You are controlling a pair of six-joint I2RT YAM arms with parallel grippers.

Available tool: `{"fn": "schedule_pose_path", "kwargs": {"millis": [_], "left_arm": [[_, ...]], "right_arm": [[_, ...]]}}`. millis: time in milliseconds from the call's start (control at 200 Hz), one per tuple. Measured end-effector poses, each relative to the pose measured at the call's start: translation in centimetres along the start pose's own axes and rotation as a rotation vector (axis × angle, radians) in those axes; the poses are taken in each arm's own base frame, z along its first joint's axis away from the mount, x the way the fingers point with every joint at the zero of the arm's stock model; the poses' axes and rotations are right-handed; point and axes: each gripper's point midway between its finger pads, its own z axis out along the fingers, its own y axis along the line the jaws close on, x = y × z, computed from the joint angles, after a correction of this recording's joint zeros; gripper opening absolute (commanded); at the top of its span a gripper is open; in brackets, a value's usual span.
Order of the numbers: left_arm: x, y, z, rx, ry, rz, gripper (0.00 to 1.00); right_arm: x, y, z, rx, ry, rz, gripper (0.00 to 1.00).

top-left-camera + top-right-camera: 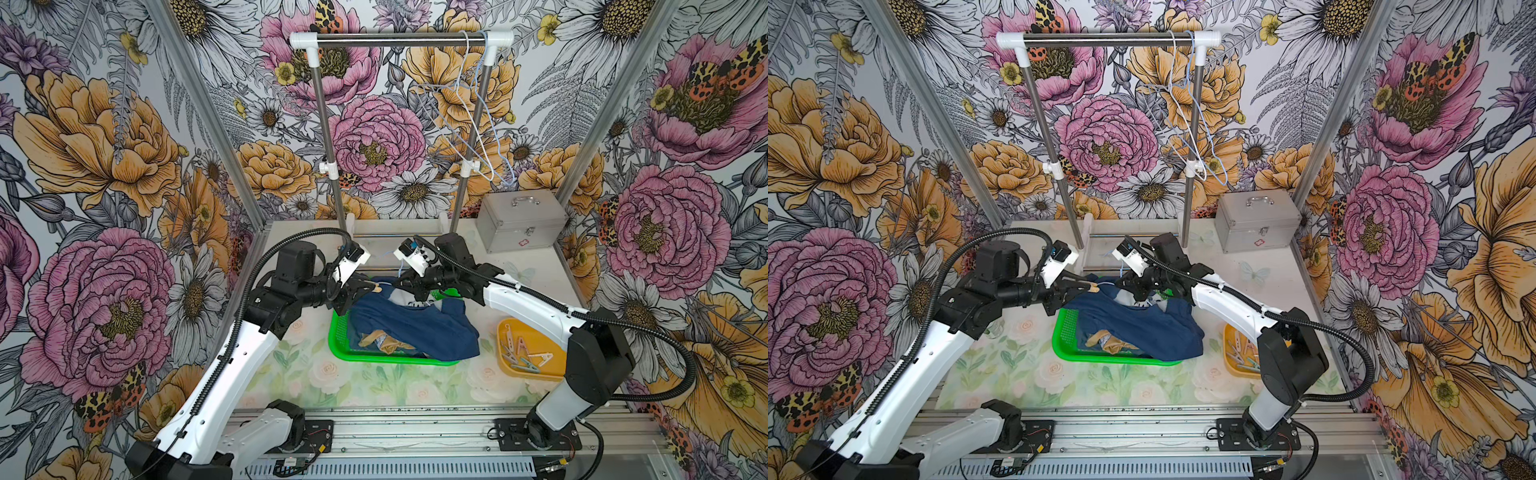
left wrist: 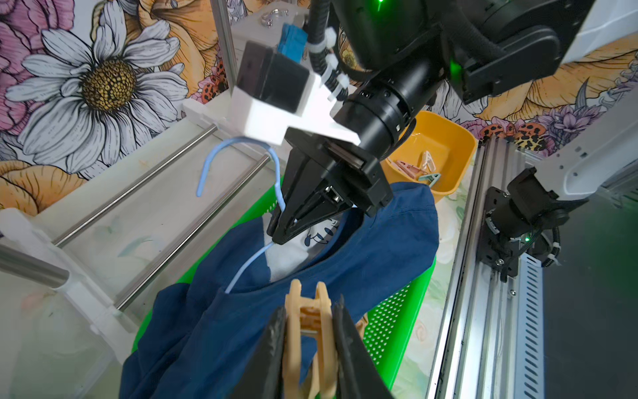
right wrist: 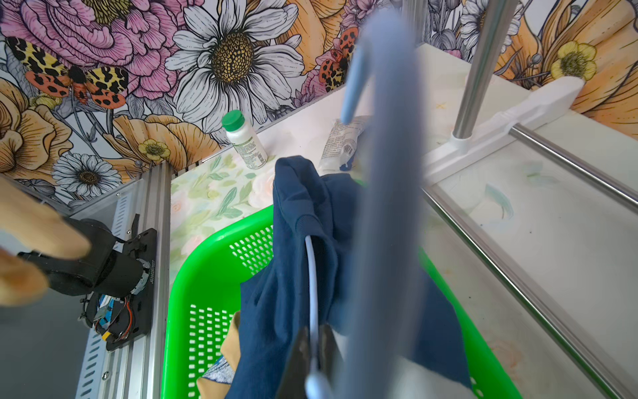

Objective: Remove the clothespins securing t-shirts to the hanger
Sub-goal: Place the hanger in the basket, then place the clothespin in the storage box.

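Floral-walled counter [image 1: 374, 386]. Over the green basket [image 1: 338, 332], left claw [image 2: 309, 311] grips 1 peach clothespin [image 2: 307, 342] above the navy t-shirt [image 1: 415, 328]; right claw [image 2: 276, 238], narrow, nips the blue hanger [image 2: 245, 267]. Remaining clothespins [image 1: 521, 351] lie in the yellow tub [image 1: 536, 330] beside the basket.

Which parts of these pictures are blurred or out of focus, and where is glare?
Right wrist view: the blue hanger, near the lens, is a blur, and the peach clothespin at the edge is unfocused; the navy t-shirt is sharp. Left wrist view: that clothespin is crisp; a green light glows on the arm. Both top views: sharp, evenly lit.
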Motion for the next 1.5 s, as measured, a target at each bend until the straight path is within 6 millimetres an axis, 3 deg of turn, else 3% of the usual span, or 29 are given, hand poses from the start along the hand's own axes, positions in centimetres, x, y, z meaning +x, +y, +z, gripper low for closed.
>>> {"fn": "schedule_pose_path", "kwargs": {"millis": [290, 480, 685, 760, 940, 1090, 1335, 1500], "left_arm": [[0.6, 1.5, 2.1, -0.037, 0.000, -0.103, 0.26], [0.1, 2.1, 2.4, -0.063, -0.024, -0.148, 0.27], [-0.5, 2.6, 2.7, -0.073, -0.053, -0.200, 0.28], [-0.8, 2.8, 3.1, -0.067, -0.065, -0.233, 0.28], [-1.3, 2.9, 4.4, -0.033, -0.079, -0.324, 0.30], [-1.9, 2.1, 5.1, 0.003, -0.091, -0.362, 0.30], [-3.3, 1.9, 5.1, 0.025, -0.145, -0.398, 0.30], [-3.7, 1.9, 5.1, 0.031, -0.164, -0.408, 0.30]], "right_arm": [[4.2, -4.6, 0.0, 0.065, 0.061, 0.092, 0.44], [6.0, -5.2, -0.4, 0.127, 0.097, 0.090, 0.57], [6.7, -4.2, -4.1, 0.272, 0.090, -0.002, 0.59], [6.0, -3.2, -5.6, 0.361, 0.082, -0.119, 0.59], [2.6, 0.6, -6.7, 0.463, -0.019, -0.388, 0.62], [-0.3, 2.1, -7.7, 0.482, -0.142, -0.483, 0.62], [-3.2, 4.0, -6.5, 0.430, -0.210, -0.565, 0.61], [-3.9, 3.8, -5.0, 0.416, -0.199, -0.588, 0.58]]}}
